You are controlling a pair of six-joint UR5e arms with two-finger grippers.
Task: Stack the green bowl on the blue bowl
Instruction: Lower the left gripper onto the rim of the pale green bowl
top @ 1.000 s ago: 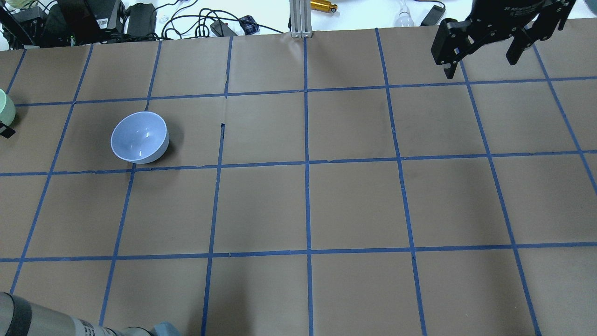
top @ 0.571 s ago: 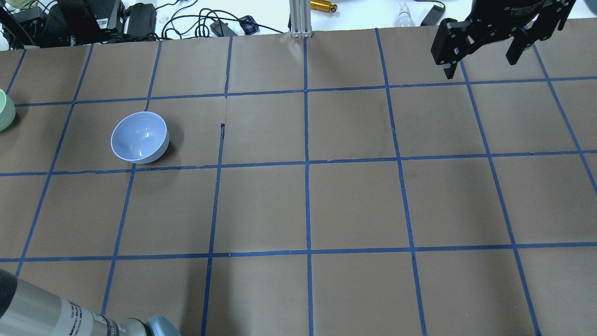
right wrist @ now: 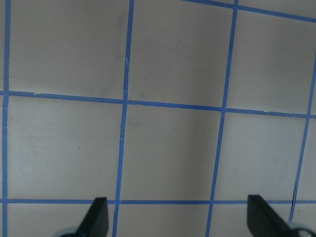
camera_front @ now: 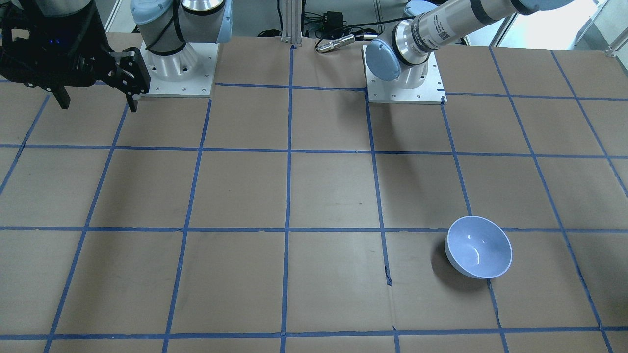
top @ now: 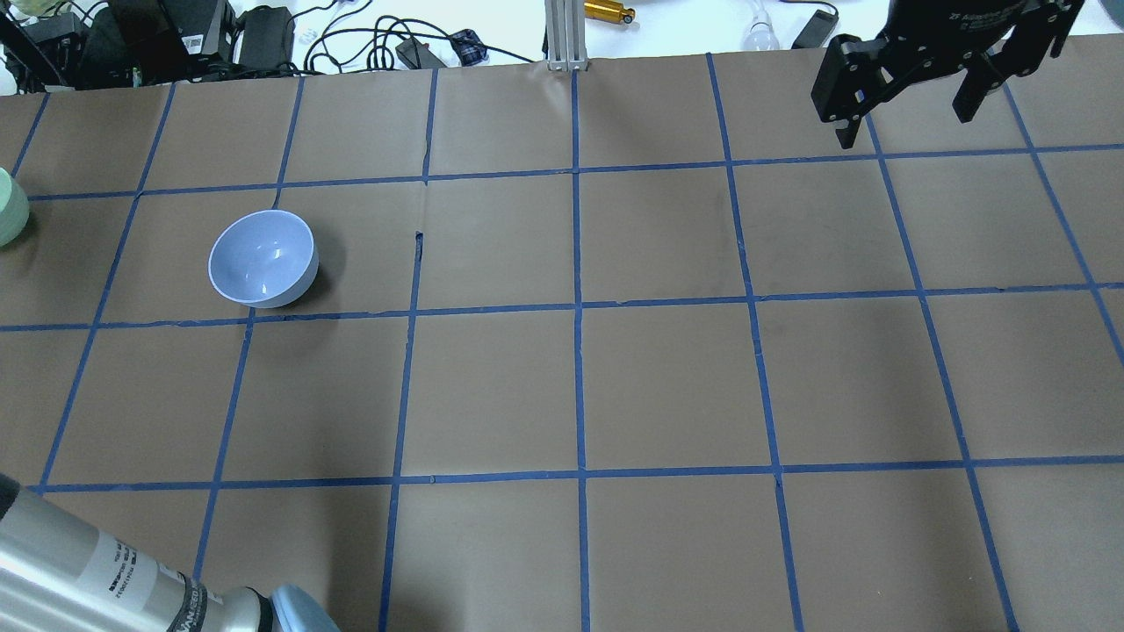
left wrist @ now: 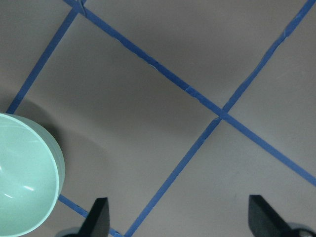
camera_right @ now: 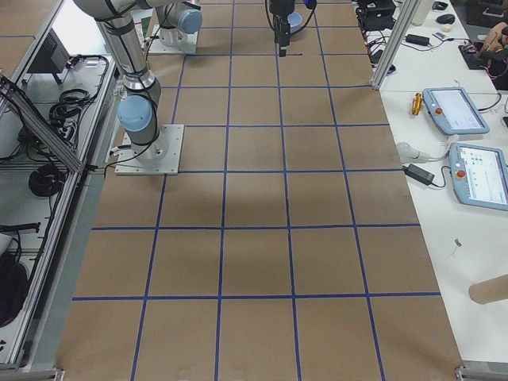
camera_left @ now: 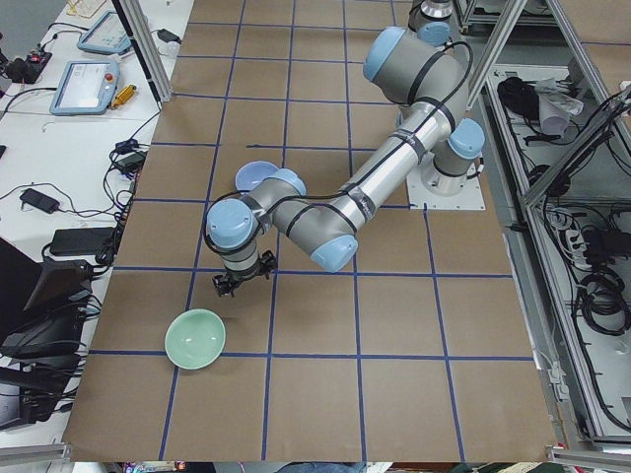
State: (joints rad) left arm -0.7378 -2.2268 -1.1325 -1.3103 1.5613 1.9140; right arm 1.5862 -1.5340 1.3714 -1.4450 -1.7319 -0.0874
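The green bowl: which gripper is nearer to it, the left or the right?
Left. The left gripper hangs just beside the green bowl, jaws open, at the robot's left end of the table. The right gripper is far away, above the middle of the table.

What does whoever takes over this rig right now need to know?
Left gripper: open, empty, beside the green bowl, not touching it.
Right gripper: open, empty, held high above the middle of the table.
Green bowl: upright near the table's left end. Blue bowl: upright, empty, apart from the green one.
Done: nothing stacked yet.
Left to do: grasp the green bowl, carry it over, and set it into the blue bowl.
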